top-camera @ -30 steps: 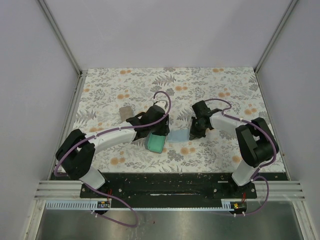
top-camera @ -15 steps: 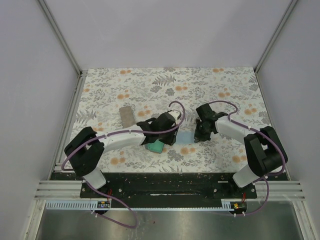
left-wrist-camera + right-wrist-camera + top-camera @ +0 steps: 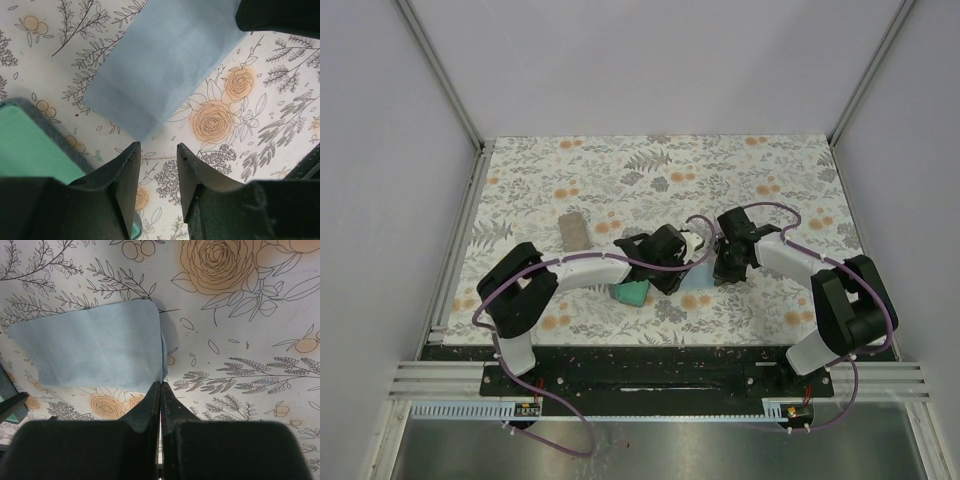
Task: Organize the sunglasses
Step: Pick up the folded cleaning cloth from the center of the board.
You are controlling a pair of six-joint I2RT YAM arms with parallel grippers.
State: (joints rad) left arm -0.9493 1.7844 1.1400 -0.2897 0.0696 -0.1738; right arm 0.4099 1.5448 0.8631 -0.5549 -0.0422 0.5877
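Oddly, neither pair of sunglasses shows in any view; they may be under the arms or inside a container, and I cannot tell which. Both arms meet over the light-blue pouch (image 3: 165,60), which lies flat on the bench (image 3: 770,170) close to the near edge, about midway between the left and right edges. The right gripper (image 3: 160,384) has its jaws pressed together at one corner of the pouch and seems to pinch the cloth there, though the edge is too thin to be sure. The left gripper (image 3: 157,148) hovers just off the opposite corner, jaws a little apart and holding nothing. Just beside it, toward the left edge, sits an open case (image 3: 25,150) with a green lining. A tan case (image 3: 575,231) lies farther toward the left edge.

The step in hand looks like opening or steadying the pouch. To do it well, the left jaws should come down on a single layer of cloth and close gently. They should then lift only slightly while the right side anchors the far end, so the pouch is not dragged into the open case.
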